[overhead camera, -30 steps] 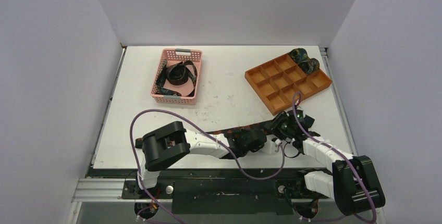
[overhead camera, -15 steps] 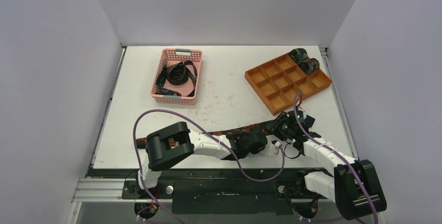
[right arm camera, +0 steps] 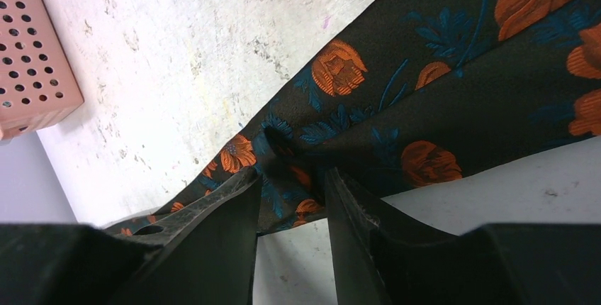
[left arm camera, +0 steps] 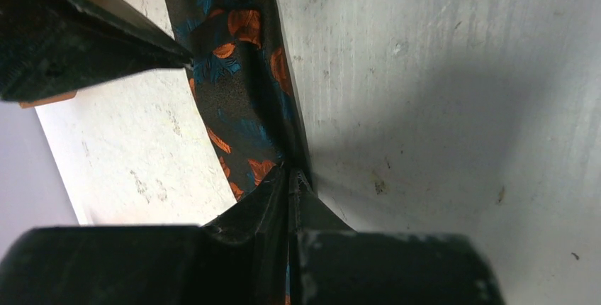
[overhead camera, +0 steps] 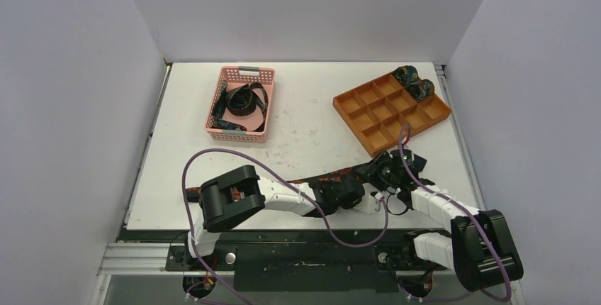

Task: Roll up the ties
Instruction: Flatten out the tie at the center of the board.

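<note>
Currently table [overhead camera: 305,142] has tray [overhead camera: 383,115] far right and basket [overhead camera: 244,71] far left, well apart. Loose ties [overhead camera: 241,101] are piled in the basket. Two rolled ties [overhead camera: 414,82] sit in the tray's far corner compartments. One tie [overhead camera: 333,176] lies as a flat strip near the front edge, its right end just beside the tray's near corner; dark, with orange flowers and blue leaves [right arm camera: 453,99]. Left gripper [left arm camera: 290,177] is clamped tight on the tie's edge, fabric puckered at the tips. Right gripper [right arm camera: 290,188] is low over the tie, jaws slightly apart with a fold between; can't tell if it's actually pinching. Both grippers are close together [overhead camera: 372,181]
</note>
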Motion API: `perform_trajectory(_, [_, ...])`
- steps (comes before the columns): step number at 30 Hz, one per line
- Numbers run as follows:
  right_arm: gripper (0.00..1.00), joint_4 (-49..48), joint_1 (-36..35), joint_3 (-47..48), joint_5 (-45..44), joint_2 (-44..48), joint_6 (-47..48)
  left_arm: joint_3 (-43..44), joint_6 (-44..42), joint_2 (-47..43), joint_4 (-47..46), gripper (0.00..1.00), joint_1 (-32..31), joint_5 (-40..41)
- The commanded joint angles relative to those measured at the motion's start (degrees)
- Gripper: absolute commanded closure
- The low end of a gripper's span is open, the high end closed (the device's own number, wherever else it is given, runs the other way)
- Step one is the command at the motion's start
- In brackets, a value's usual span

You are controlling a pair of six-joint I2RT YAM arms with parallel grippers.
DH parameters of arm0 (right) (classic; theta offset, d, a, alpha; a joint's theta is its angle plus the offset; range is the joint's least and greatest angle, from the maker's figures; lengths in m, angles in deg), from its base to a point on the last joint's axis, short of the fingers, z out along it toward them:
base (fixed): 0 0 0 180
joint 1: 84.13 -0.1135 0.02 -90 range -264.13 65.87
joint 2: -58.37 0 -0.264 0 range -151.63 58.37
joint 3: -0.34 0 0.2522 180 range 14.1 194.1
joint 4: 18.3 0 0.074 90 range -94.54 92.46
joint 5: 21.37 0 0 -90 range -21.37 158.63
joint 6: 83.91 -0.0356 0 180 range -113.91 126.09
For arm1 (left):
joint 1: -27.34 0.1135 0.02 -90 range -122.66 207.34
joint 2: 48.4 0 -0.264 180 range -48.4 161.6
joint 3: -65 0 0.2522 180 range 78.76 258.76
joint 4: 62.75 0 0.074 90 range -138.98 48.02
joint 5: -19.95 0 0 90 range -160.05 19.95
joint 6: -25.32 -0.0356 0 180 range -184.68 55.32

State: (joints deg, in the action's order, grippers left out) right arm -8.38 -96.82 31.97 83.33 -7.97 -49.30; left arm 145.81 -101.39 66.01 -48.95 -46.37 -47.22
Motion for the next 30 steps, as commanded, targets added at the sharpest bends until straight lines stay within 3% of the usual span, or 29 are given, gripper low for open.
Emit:
perform_trajectory(1, [0.59,-2.2,0.17,0.15,2.05,-0.19,-1.57,3.44,1.02,0.59,-0.12,1.0,0.06,-3.4])
perform_trajectory(13, [0.57,1.84,1.3,0.89,-0.27,2.77,0.84,3.76,1.41,1.45,1.63,1.0,0.45,-3.19])
perform_trajectory(22, [0.7,2.8,3.26,2.14,-1.71,0.87,3.15,2.65,2.42,1.19,1.12,1.0,0.63,-3.4])
perform_trajectory(30, [0.66,-0.16,3.03,1.45,0.27,-0.61,2.58,2.85,2.1,1.47,0.93,1.0,0.85,-3.62])
